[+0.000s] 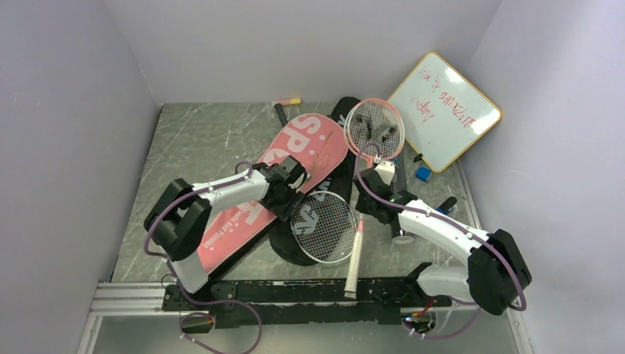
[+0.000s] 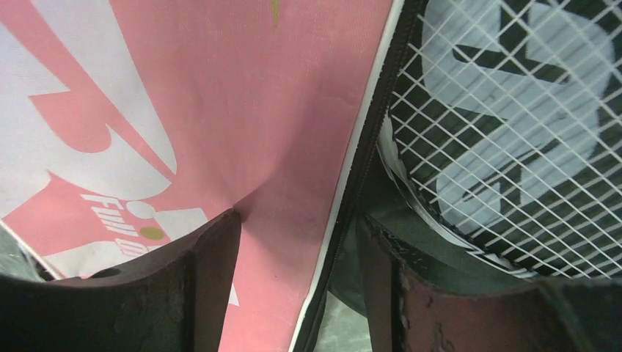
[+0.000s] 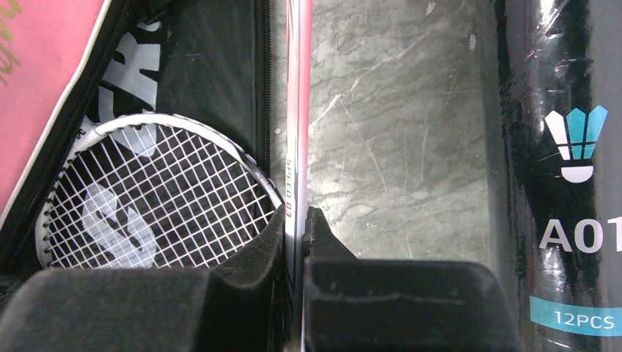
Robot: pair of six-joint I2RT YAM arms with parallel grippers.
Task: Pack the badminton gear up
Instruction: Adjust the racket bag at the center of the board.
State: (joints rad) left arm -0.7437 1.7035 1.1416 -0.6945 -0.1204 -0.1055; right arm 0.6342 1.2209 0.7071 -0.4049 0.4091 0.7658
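Marbled bench (image 1: 199,133) lies open at upper left; left fingers (image 2: 198,286) stand apart astride the pink cover (image 2: 279,110) edge; right fingers (image 3: 220,293) pinch the pink racket (image 3: 297,88) shaft.

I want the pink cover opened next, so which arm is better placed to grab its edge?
Left. The left hand is down on the pink cover, the cover's edge between its open fingers. The right hand is shut on the pink racket's shaft, so it is busy.
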